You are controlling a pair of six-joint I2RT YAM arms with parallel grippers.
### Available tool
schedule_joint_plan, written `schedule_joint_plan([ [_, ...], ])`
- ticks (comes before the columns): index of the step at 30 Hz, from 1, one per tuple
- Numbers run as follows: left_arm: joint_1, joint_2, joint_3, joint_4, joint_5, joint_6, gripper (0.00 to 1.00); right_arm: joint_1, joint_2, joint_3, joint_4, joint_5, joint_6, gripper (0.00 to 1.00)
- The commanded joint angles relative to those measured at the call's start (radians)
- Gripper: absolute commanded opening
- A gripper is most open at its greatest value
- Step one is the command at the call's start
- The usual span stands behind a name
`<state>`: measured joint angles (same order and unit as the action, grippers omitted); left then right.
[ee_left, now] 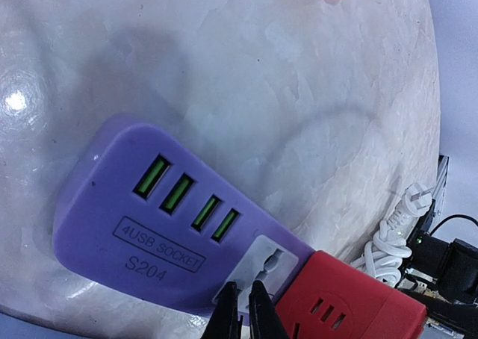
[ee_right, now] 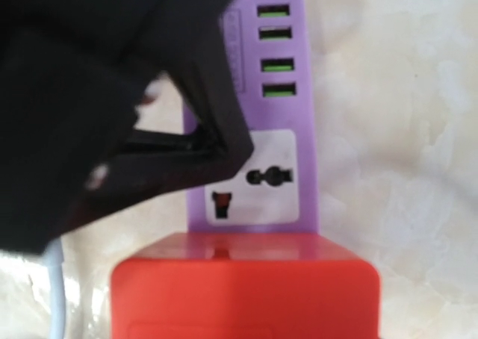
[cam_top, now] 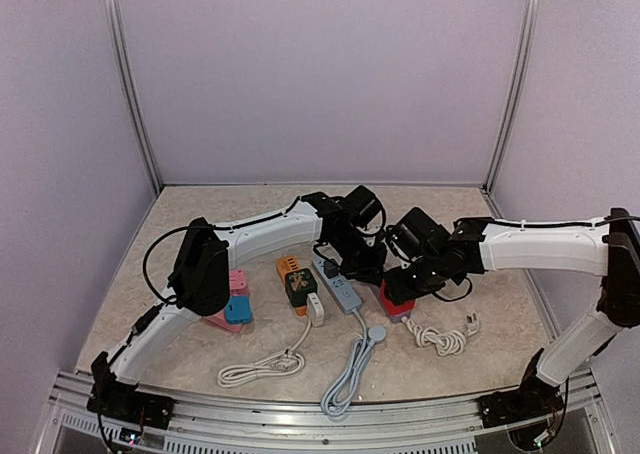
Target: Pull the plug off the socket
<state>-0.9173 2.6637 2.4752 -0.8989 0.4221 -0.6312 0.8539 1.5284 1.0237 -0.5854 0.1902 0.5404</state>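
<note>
overhead, both arms meet at the centre of the frame: the left gripper (cam_top: 362, 261) comes down just left of the red plug (cam_top: 394, 300), and the right gripper (cam_top: 410, 279) sits over that plug; whether its jaws clamp it i cannot tell. from the left wrist, the left jaws are pinched together at the bottom edge, tips on the white panel of the purple socket strip (ee_left: 89, 212), with the red plug seated on the strip's end at lower right beside a coiled white cable (ee_left: 388, 242). from the right wrist, the red plug fills the bottom of the frame, the dark left gripper at upper left.
</note>
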Motion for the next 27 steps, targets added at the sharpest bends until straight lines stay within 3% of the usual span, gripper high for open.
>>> schedule_joint_plan([
  [1, -0.014, 0.174, -0.081, -0.175, -0.141, -0.003, 0.07, 0.106, -0.002, 0.108, 0.052, 0.115, 0.005, 0.13],
  [7, -0.014, 0.179, -0.082, -0.176, -0.144, -0.002, 0.07, 0.198, 0.098, 0.195, -0.043, 0.277, 0.031, 0.12],
  [20, -0.020, 0.189, -0.087, -0.180, -0.144, -0.005, 0.07, 0.055, -0.084, 0.089, 0.101, -0.017, 0.006, 0.14],
  [27, -0.021, 0.195, -0.085, -0.185, -0.140, 0.000, 0.07, 0.108, -0.063, 0.133, 0.079, 0.032, -0.026, 0.14],
])
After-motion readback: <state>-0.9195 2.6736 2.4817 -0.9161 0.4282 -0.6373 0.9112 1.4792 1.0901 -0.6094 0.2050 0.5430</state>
